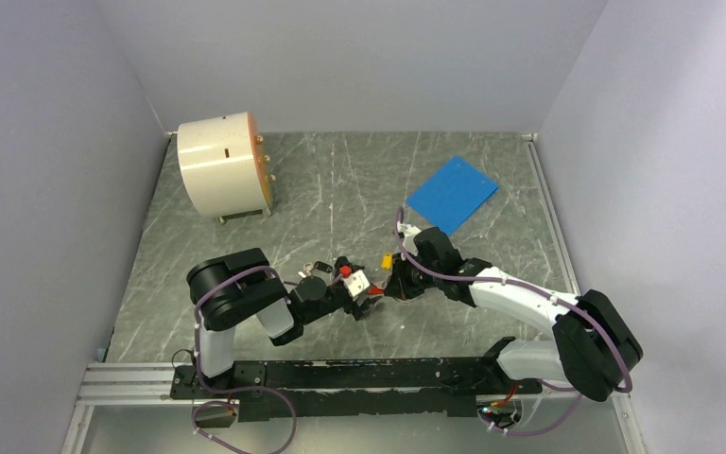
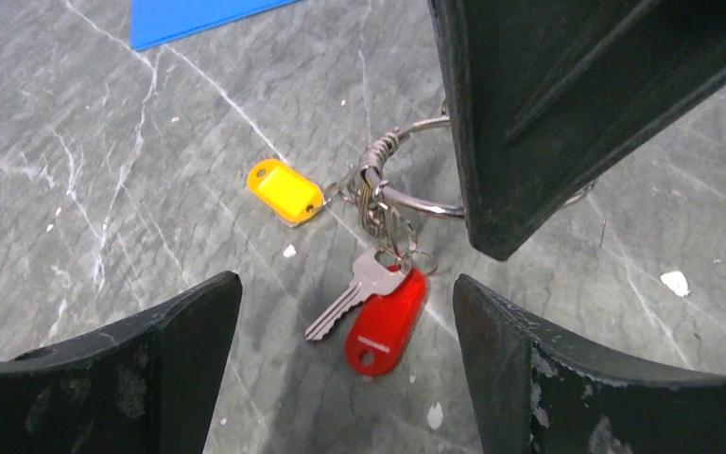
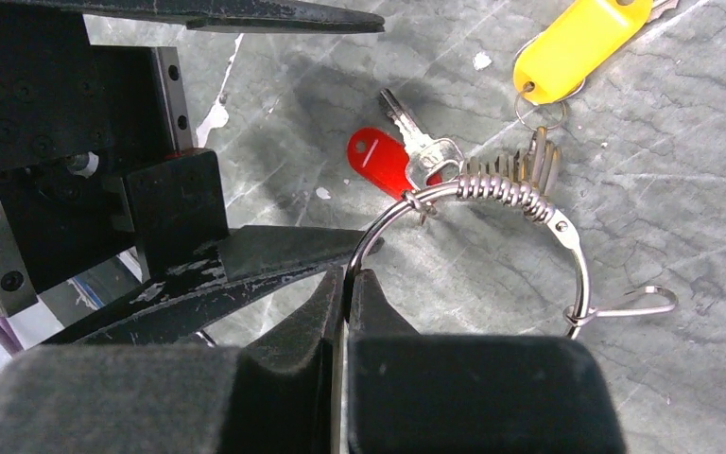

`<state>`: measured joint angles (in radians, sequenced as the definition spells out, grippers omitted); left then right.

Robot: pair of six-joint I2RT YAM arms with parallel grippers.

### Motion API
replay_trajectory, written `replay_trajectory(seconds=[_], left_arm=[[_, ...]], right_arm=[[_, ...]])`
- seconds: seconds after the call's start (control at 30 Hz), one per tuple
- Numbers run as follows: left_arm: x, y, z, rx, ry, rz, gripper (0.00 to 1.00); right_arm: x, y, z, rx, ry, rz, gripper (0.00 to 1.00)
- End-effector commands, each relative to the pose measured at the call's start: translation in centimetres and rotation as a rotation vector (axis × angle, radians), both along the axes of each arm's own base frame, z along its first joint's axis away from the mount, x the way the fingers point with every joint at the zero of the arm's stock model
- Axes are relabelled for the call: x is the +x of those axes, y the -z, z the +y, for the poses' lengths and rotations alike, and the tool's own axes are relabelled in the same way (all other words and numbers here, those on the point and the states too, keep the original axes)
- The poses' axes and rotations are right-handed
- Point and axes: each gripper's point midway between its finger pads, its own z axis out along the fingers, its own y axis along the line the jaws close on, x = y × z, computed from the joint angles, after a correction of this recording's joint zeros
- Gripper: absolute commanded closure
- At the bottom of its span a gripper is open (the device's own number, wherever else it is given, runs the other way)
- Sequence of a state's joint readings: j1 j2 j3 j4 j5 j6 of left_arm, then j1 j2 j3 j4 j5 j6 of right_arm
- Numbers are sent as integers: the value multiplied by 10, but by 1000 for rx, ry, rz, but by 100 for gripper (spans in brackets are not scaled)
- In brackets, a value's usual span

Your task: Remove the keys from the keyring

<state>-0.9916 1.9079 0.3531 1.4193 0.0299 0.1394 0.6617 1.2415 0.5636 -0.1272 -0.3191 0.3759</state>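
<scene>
So the left gripper (image 2: 345,284) is held wide open toward the silver key (image 2: 383,312) and red tag (image 2: 285,191), while the right gripper's finger (image 2: 567,113) is covering part of the keyring (image 2: 423,204).

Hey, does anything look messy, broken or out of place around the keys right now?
Only small things: white crumbs lie scattered on the table around the red tag, like chips or debris. The left fingers look scuffed along their edges. Nothing looks spilled or broken.
</scene>
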Motion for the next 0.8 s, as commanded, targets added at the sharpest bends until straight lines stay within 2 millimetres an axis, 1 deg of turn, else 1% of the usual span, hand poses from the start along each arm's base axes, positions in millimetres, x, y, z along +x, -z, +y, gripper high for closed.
replay_trajectory(seconds=[0.0,0.2,0.4,0.57,0.67,0.77], left_arm=[[4,-29,-16,-98,29,-90,12],[0,-24,-27,-104,72,-73,13],[6,-18,-34,-100,56,-71,16],[13,-8,-40,-91,40,-64,19],[15,-7,-40,-92,27,-62,24],[17,-7,-38,-89,10,-63,33]], right_arm=[[16,-31,10,59,20,-72,100],[18,-36,11,67,27,-73,100],[18,-44,13,84,25,-80,100],[17,-51,15,101,21,-83,100],[17,-53,13,98,25,-87,100],[17,-56,11,97,37,-94,100]])
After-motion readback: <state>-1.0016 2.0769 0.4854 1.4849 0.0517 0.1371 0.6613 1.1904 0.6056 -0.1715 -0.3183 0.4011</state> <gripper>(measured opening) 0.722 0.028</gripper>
